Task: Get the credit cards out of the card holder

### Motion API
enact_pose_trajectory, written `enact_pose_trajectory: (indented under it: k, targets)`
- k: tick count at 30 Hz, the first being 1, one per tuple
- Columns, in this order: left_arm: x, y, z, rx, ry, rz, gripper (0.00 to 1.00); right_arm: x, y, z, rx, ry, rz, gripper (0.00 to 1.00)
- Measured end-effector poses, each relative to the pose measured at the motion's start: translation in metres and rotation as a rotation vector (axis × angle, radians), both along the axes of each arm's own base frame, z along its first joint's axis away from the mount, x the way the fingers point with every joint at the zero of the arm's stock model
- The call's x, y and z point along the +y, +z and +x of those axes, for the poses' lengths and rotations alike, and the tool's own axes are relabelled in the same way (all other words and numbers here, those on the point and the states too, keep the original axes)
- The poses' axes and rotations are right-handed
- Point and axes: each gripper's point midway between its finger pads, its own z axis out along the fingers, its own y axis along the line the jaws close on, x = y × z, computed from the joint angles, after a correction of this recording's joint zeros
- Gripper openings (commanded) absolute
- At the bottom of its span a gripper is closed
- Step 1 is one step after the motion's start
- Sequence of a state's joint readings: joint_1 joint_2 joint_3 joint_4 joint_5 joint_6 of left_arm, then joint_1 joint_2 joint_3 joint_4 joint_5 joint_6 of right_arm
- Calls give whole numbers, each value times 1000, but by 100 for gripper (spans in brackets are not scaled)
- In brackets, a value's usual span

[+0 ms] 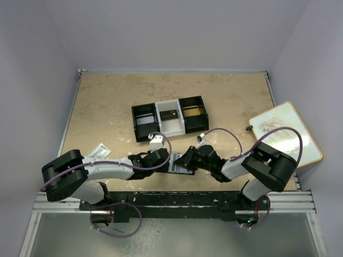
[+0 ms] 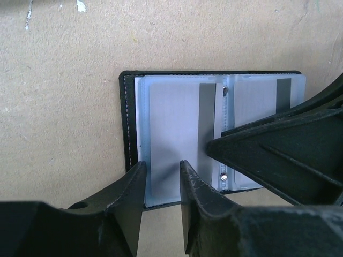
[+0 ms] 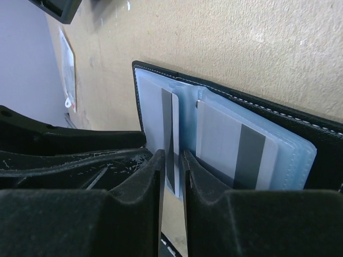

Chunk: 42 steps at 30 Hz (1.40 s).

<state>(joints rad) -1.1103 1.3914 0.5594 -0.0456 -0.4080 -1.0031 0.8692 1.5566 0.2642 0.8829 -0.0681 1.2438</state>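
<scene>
The left fingers (image 2: 181, 174) are sitting a little apart over the near edge of the card holder's (image 2: 127, 123) left-hand sleeve. Pale-blue plastic is showing in the gap between them, and I cannot tell whether they are pinching it. The right fingers (image 3: 159, 163) are standing almost together, with the near edge of a sleeved credit card (image 3: 170, 123) lying in the narrow slit between them. Whether they are clamping that edge or only flanking it is not clear either. In the left wrist view, one right finger is reaching in from the right, its tip lying just beside the dark stripe of the left-hand card.

The card holder is lying open and flat on the desk (image 1: 107, 101), its black cover underneath and its clear sleeves facing up. Pale credit cards with dark stripes are sitting in the sleeves on both sides of the spine. From above, the holder is lying at the near middle of the desk, where the two arms are meeting.

Farther back, a black-and-white three-compartment tray (image 1: 158, 119) is standing well apart from the holder. A dark card (image 1: 170, 115) is lying in its middle compartment and a gold-tan card (image 1: 194, 111) in its right one. A white packet (image 1: 99, 151) is lying to the left, and a light board (image 1: 284, 134) is lying at the right edge.
</scene>
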Motion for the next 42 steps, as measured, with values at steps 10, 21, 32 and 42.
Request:
enact_pose_trajectory:
  k: [10, 21, 32, 42]
  targets:
    - [1, -1, 1, 2, 4, 4, 23, 0, -2, -2, 16, 0, 15, 5]
    - [1, -2, 1, 3, 4, 7, 23, -7, 4, -1, 27, -14, 8, 1]
    - [1, -2, 2, 1, 6, 12, 23, -22, 5, 1, 35, -39, -41, 8]
    - [0, -2, 2, 2, 6, 14, 22, -26, 1, 1, 37, -37, -64, 17]
